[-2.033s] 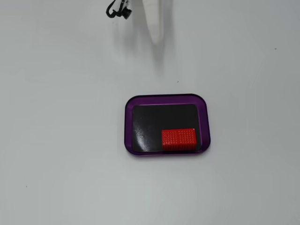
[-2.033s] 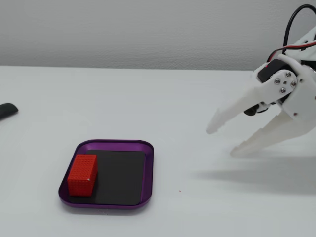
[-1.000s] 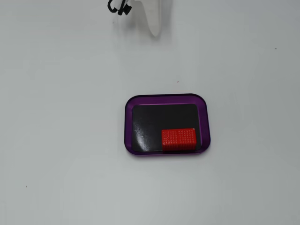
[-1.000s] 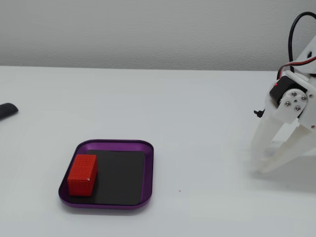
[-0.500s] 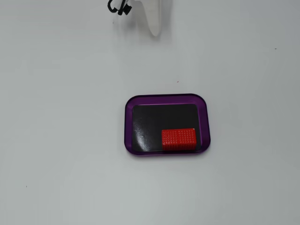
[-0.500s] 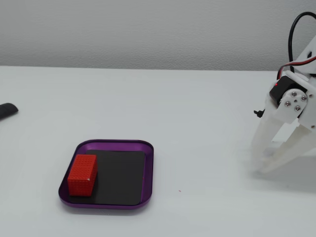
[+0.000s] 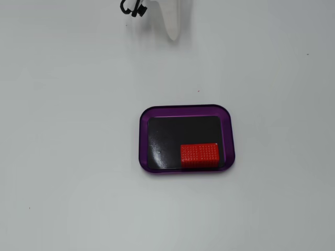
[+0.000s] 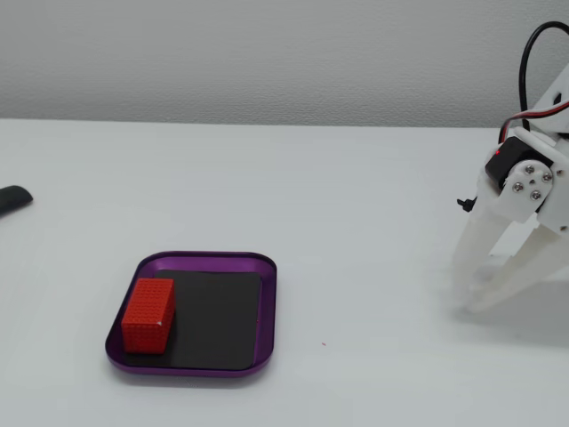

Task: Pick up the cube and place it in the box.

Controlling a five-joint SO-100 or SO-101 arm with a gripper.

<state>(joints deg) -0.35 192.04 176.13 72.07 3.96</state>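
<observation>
The red cube (image 7: 199,155) lies inside the box (image 7: 144,141), a purple-rimmed tray with a black bottom. The cube sits flat in the tray's near right corner in one fixed view. In the other it is at the tray's left side (image 8: 148,315), against the purple rim (image 8: 268,307). My gripper (image 7: 172,35) is at the top edge of the table, well away from the tray. In the side fixed view it (image 8: 465,305) stands at the far right, its white fingers (image 8: 474,238) pointing down with the tips together near the table. It holds nothing.
A dark object (image 8: 12,199) lies at the left edge of the table in the side fixed view. A black cable (image 7: 132,8) hangs by the arm. The table is plain white, with a pale wall behind it.
</observation>
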